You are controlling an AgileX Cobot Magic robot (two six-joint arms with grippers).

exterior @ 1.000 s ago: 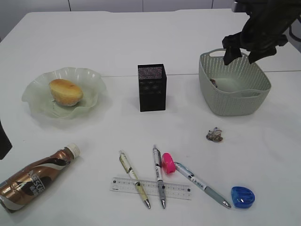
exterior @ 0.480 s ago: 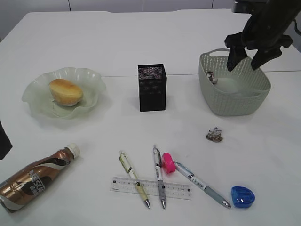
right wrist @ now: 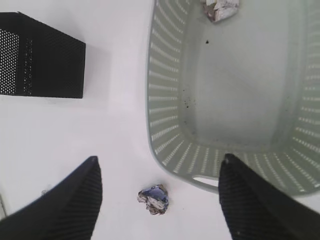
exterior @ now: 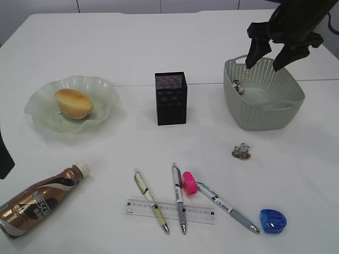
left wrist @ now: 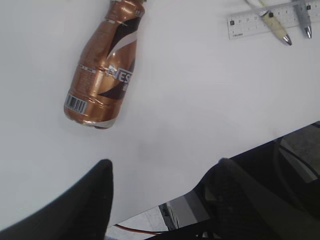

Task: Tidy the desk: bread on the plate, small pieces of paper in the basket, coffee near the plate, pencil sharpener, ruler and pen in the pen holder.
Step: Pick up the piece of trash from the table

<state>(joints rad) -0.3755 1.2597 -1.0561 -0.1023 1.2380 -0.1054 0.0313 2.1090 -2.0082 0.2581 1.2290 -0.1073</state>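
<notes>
Grey-green basket (exterior: 263,100) holds one paper scrap (right wrist: 220,9); the right hand (exterior: 270,53) hangs above it, fingers spread and empty. Another paper scrap (exterior: 242,151) lies on the counter (exterior: 132,47) just before the basket.

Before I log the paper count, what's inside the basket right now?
One crumpled paper ball lies inside the basket, against a wall. The rest of the visible floor is bare except for dark specks. The exterior view's near wall hides part of it.

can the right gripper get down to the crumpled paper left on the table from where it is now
Probably yes. The right gripper hangs open above the basket, and the crumpled paper lies just in front of it on bare table with nothing touching it.
</notes>
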